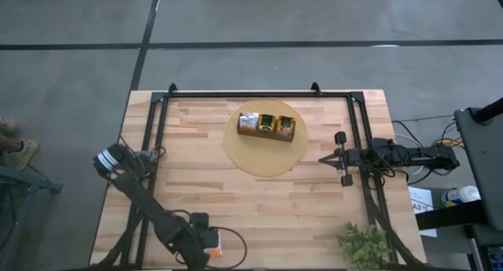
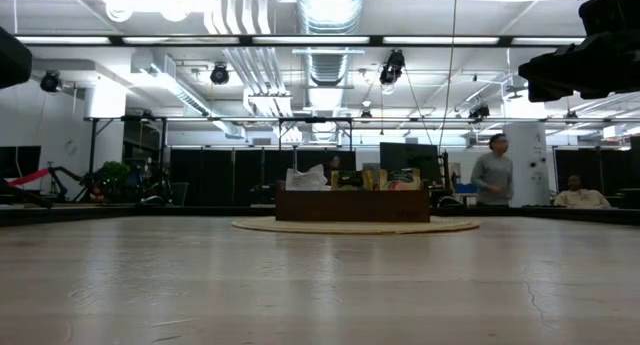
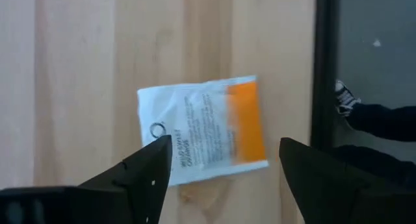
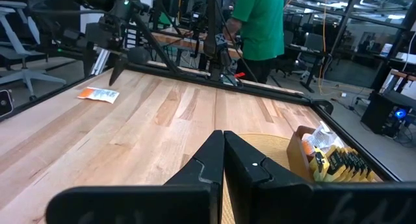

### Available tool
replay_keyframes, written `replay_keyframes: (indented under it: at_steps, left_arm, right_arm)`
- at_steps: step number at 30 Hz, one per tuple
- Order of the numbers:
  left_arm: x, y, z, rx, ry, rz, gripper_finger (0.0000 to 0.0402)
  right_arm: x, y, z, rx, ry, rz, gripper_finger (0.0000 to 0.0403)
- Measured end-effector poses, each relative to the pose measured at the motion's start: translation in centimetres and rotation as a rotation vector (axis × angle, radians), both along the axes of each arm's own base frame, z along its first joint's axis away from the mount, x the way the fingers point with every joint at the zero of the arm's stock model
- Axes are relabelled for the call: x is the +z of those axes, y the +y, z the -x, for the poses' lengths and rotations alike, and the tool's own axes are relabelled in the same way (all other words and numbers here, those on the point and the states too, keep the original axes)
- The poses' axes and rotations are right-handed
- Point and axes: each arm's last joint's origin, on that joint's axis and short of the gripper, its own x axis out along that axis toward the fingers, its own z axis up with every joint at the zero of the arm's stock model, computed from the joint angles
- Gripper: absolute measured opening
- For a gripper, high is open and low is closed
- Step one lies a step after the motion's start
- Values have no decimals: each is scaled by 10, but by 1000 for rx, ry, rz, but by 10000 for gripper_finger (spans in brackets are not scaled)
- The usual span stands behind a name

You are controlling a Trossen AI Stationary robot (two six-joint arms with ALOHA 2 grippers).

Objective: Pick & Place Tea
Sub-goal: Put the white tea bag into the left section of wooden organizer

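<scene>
pale plank worktop under the left claw, fingers apart above a white-and-orange tea packet lying flat near the edge — right claw pressed together; person in green beyond.

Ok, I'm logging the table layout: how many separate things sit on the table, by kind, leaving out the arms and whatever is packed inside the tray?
Loose white-and-orange tea packet: 1
Wooden tray: 1
Round mat under the tray: 1
Plant: 1
Total: 4
</scene>
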Motion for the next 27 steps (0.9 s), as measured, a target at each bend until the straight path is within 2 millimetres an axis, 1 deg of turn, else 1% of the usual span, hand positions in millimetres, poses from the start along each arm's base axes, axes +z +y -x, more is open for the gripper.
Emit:
replay_keyframes:
  at_steps: [7,13,18,23,25,27]
  left_arm:
    - [-15,0,-2,13,22,-64,277]
    - [-26,5,-1,45,22,-185,277]
    - [-33,4,-2,48,26,-202,277]
    - [-39,2,-4,49,14,-175,276]
    - [-40,1,-4,47,16,-163,270]
    - [-42,2,-4,45,24,-154,253]
  right_arm:
    - [0,0,0,0,0,0,9]
    - [0,0,0,0,0,0,9]
    - [0,0,0,0,0,0,9]
    - [0,0,0,0,-1,0,9]
    - [0,0,0,0,0,0,9]
    - [0,0,0,0,-1,0,9]
